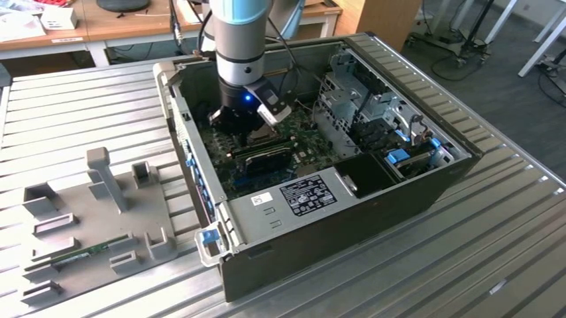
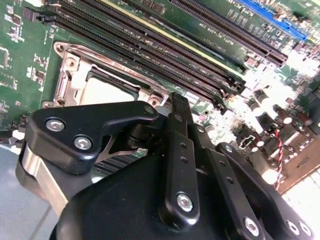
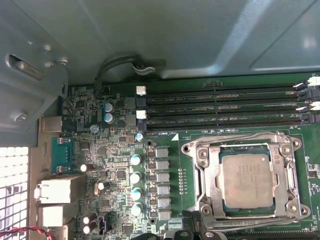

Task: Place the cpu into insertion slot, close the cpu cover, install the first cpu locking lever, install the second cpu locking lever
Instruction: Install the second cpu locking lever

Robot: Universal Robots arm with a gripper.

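Note:
The cpu [image 3: 247, 180], a flat grey square chip, lies in the insertion slot [image 3: 289, 207] on the green motherboard [image 3: 120, 165]. The silvery cpu cover [image 3: 212, 172] lies flat around it, and the chip shows through its window. Thin wire levers [image 3: 240, 136] run along two sides of the frame; whether they are latched I cannot tell. In the second wrist view my gripper [image 2: 180, 100] is shut on nothing, its tip just beside the socket and the cpu [image 2: 107, 92]. In the exterior view the gripper [image 1: 240, 126] is down inside the computer case.
The open case [image 1: 354, 192] lies on a slatted metal table [image 1: 495, 265]. Long black memory slots [image 3: 225, 107] run beside the socket, and a row of capacitors [image 3: 135, 177] stands nearby. A drive cage [image 1: 362, 106] fills the case's right side. At the exterior view's left lies a grey fixture tray [image 1: 89, 218].

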